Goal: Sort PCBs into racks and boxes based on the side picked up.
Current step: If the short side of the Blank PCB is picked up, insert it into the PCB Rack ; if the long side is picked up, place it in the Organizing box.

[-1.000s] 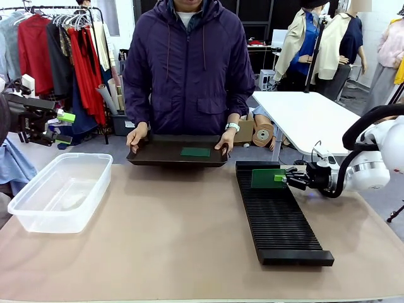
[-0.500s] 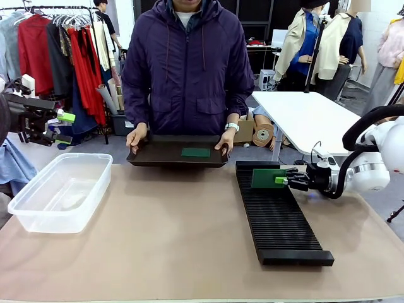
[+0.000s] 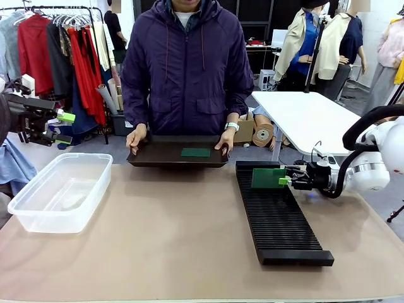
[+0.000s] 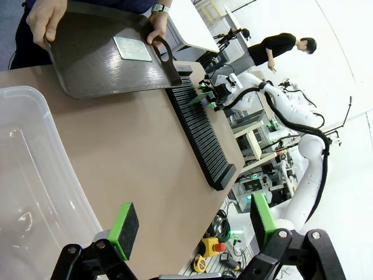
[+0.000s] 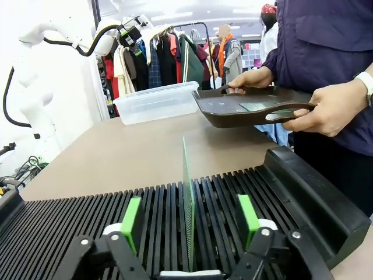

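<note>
1. Thin, flat green board (image 5: 186, 192) standing on edge in a slot near the far end of the long, black, finely ribbed rack (image 3: 278, 221).
2. Right gripper (image 5: 189, 227) spread wide, green pads (image 5: 132, 220) clear of both board faces, holding nothing.
3. Left gripper (image 4: 192, 224) wide apart and empty, raised near the clear, round-cornered tub (image 3: 60, 192).
4. Bare tan tabletop (image 3: 177, 233) between tub and rack.
5. Second board (image 3: 195, 152) flat on a smooth dark tray (image 3: 158, 154), held by a person (image 3: 183, 69) at the far edge.
</note>
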